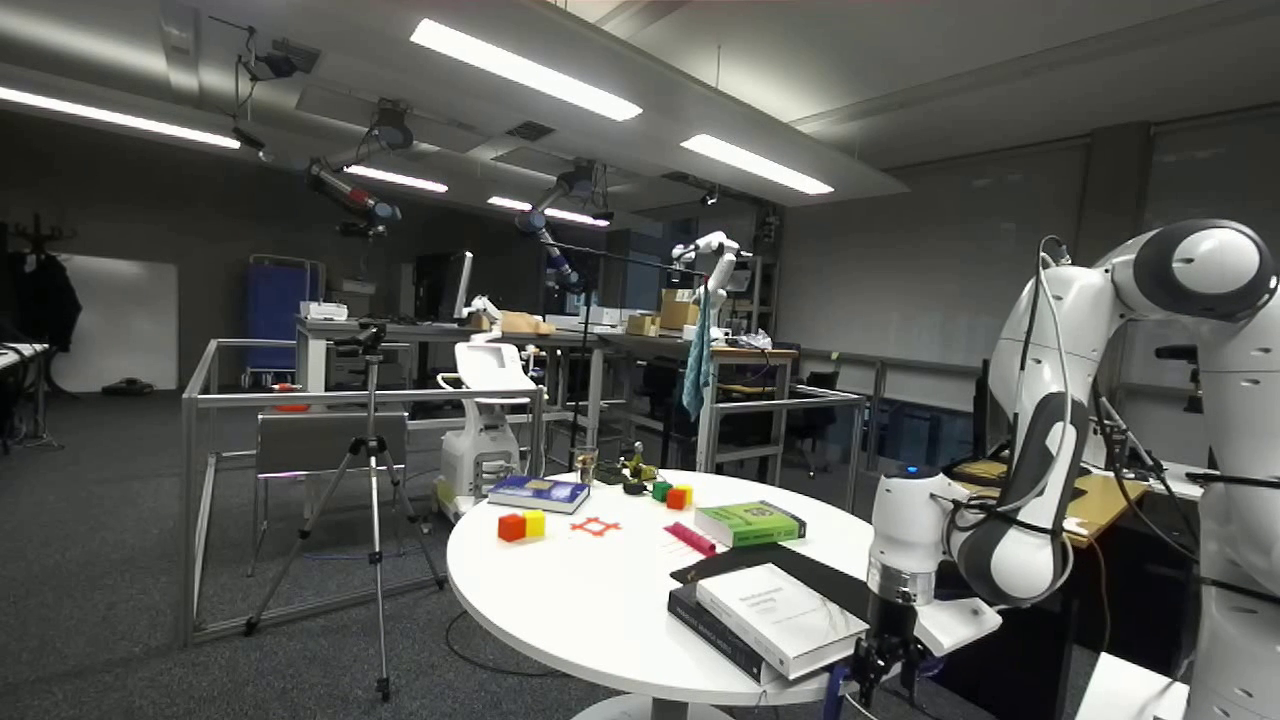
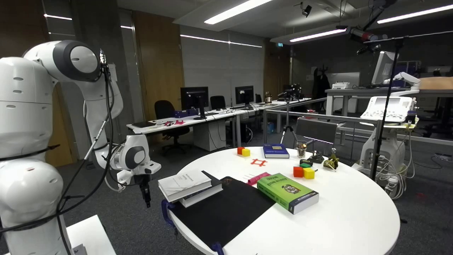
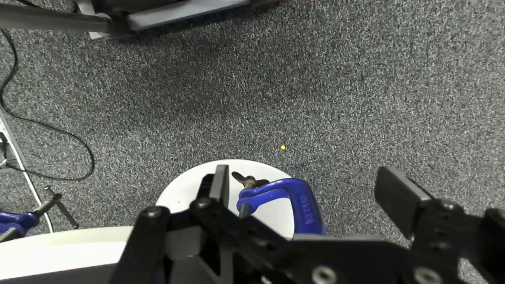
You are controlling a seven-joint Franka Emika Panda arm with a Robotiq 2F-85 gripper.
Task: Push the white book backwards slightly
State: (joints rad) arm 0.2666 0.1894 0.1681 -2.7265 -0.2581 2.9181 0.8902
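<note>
The white book (image 1: 775, 612) lies flat on top of a black book (image 1: 715, 635) near the table edge on the robot's side. It also shows in an exterior view (image 2: 184, 184), where its end sticks out past the black book towards the robot. My gripper (image 1: 888, 685) points down just beyond the table edge, apart from the white book; it also shows in an exterior view (image 2: 146, 200). In the wrist view the jaws (image 3: 305, 177) are wide apart with nothing held between them. I cannot make out the white book in the wrist view.
A blue clamp (image 3: 305, 207) grips the table edge near my gripper; another clamp (image 2: 217, 248) sits further along. The white round table (image 2: 354, 219) bears a black mat (image 2: 226, 209), a green book (image 2: 286, 191), a blue book (image 2: 275, 151) and coloured cubes (image 2: 303, 173).
</note>
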